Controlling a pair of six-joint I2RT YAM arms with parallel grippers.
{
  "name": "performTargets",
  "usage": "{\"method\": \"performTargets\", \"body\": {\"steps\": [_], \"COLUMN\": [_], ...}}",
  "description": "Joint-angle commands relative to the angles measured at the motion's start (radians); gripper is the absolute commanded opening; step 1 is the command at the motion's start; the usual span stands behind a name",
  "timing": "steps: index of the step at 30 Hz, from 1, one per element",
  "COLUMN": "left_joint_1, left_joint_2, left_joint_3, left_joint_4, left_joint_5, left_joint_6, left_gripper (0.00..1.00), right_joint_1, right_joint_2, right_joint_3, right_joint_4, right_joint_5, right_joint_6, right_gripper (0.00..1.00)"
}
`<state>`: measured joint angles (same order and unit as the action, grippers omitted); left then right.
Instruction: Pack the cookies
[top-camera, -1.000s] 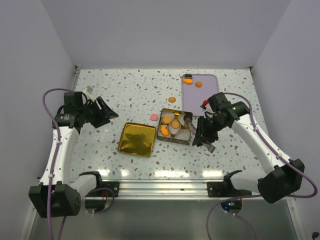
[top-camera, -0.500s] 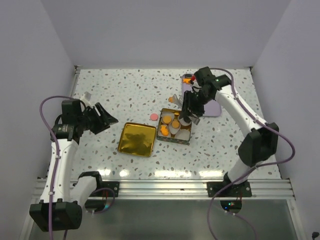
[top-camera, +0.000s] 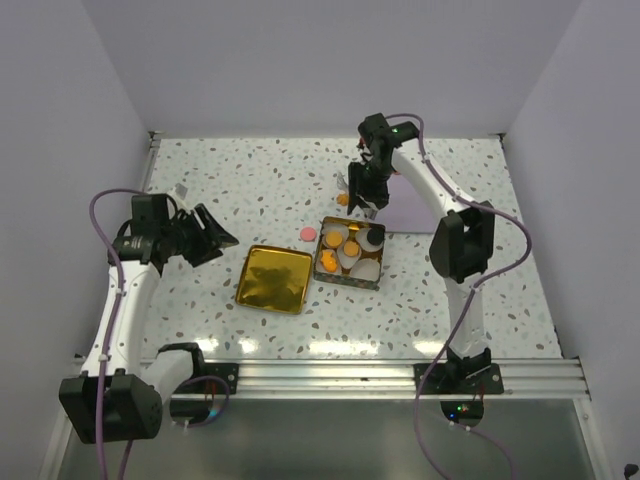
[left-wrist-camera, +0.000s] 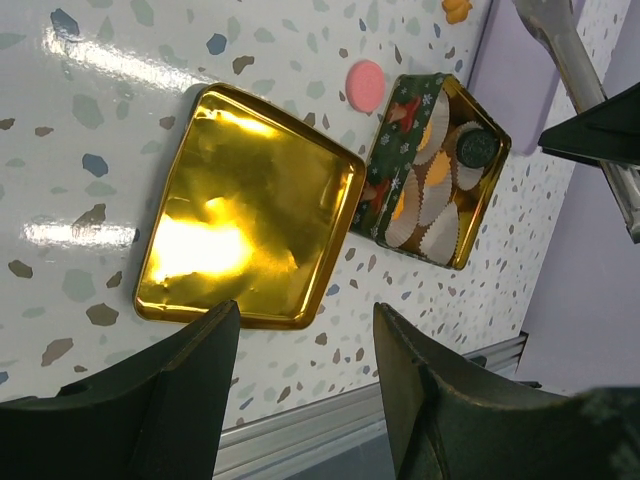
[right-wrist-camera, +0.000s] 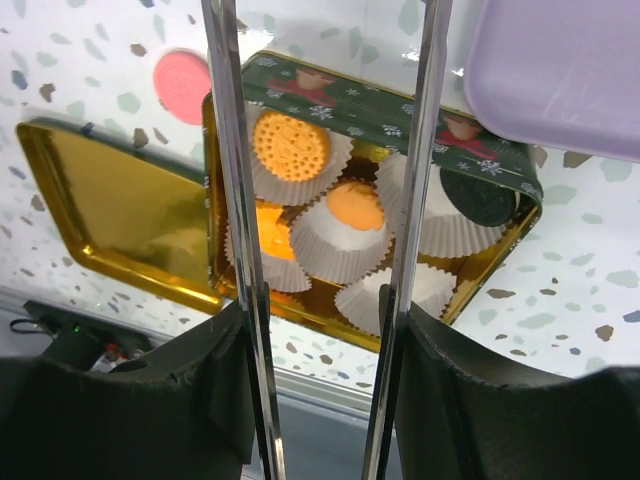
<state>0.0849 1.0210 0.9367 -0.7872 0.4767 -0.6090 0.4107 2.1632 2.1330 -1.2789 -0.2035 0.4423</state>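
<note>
1 orange cookie (top-camera: 343, 199) is seen just left of the right gripper (top-camera: 357, 195) — jaws parted, metal tongs held (left gripper (left-wrist-camera: 305, 315), also parted, is farther off)

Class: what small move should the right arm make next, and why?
Probably lower the right gripper's tongs onto the loose orange cookie beside the purple tray and close. Its jaws are parted around metal tongs, and that cookie lies outside the tin.
</note>
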Motion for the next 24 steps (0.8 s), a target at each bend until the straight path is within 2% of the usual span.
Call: {"method": "performTargets", "body": {"steps": [1,10,24], "left_joint_1": [0.006,0.007,0.007], "left_joint_2": [0.016,0.042,0.027], "left_joint_3": [0.04,0.019,-0.007], "left_joint_4": [0.046,0.071,0.075], "left_joint_5": [0.016,0.013,-0.006], "left_joint_6": [0.005,0.017,0.026], "left_gripper": [0.61,0.61,0.61], "right_joint_1": [0.016,0.045,0.046], "right_joint_2": [0.024,0.076,0.152], "right_joint_3": [0.053,0.008,0.065], "right_joint_4": [-0.088,-0.054,-0.091], "right_joint_5": [0.067,0.036,0.082], "right_joint_6": [-0.033,-0.031,-0.05], "right_gripper": [0.52,0.54,0.53]}}
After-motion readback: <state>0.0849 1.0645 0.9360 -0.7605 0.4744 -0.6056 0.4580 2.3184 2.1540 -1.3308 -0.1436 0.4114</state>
